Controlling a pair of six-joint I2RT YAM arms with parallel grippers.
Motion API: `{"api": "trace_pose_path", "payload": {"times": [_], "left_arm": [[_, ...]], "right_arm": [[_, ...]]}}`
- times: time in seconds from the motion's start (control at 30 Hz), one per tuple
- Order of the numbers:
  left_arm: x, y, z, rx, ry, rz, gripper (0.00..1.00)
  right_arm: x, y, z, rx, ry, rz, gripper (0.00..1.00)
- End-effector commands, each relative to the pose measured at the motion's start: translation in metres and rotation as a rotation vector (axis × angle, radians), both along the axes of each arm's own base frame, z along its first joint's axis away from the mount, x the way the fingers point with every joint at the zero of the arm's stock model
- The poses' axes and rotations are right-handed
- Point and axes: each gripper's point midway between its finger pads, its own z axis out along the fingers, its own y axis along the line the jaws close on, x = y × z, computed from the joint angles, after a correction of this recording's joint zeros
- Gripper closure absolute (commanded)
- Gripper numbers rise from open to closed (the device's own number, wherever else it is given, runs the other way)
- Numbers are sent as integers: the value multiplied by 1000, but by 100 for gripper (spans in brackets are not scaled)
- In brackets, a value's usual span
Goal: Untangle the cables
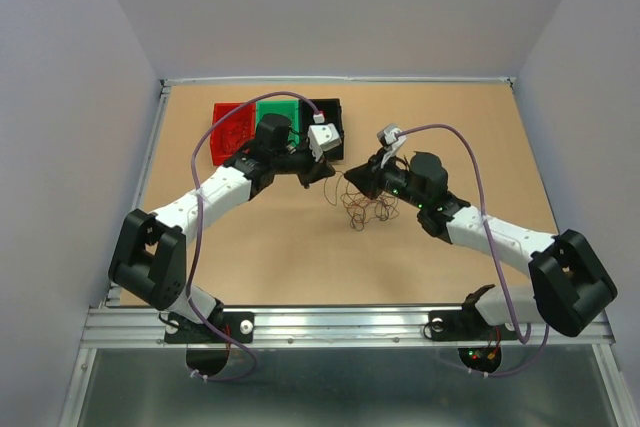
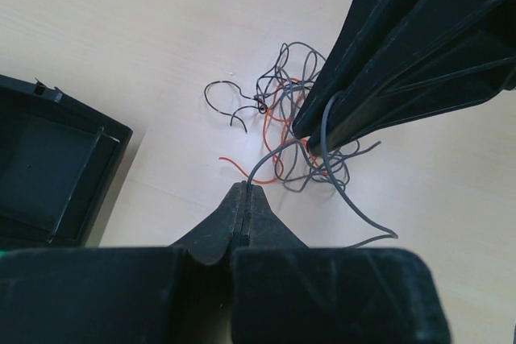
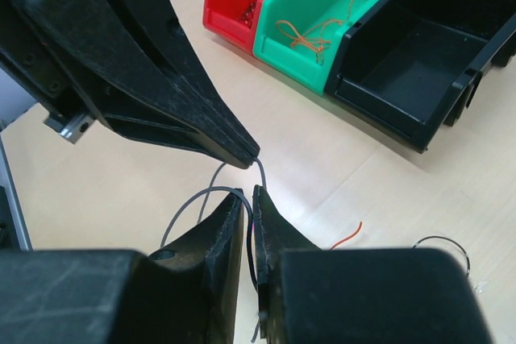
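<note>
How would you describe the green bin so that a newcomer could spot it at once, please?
Look at the far side of the table, left of centre, where three bins stand in a row. The green bin is the middle one, between the red bin and the black bin, with orange wires inside.

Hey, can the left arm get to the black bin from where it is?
Probably yes. The black bin lies close beside the left gripper with bare table between. But that gripper is shut on a grey wire that also runs between the fingers of the right gripper, which could tug.
</note>
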Motion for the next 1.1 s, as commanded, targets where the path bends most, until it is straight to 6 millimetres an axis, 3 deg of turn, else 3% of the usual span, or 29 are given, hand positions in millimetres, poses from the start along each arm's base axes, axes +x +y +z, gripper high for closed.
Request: {"api": "trace_pose_path", "payload": {"times": [0.0, 0.27, 0.67, 0.8, 0.83, 0.87, 0.9, 1.03, 1.07], "left_arm": [[-2, -5, 33, -53, -62, -49, 100], [-6, -6, 34, -55, -60, -72, 100], [-8, -5, 38, -63, -65, -76, 100], [-9, -5, 37, -65, -59, -81, 100], [-9, -5, 38, -65, -60, -85, 100], [-9, -5, 38, -64, -60, -85, 100], [-9, -6, 37, -65, -58, -90, 100], [-7, -4, 38, -60, -70, -84, 95], [-4, -3, 37, -58, -71, -70, 82]], "right_arm": [[4, 9, 21, 30, -71, 28, 84], [7, 8, 17, 20, -63, 14, 67], [5, 23, -1, 0, -8, 97, 63], [3, 30, -8, -5, 23, 132, 72], [3, 32, -8, -3, 26, 138, 86], [3, 32, -8, -2, 27, 138, 87], [4, 32, -5, 1, 23, 135, 98], [2, 28, 2, 13, 6, 120, 99], [2, 27, 2, 15, 10, 113, 99]]}}
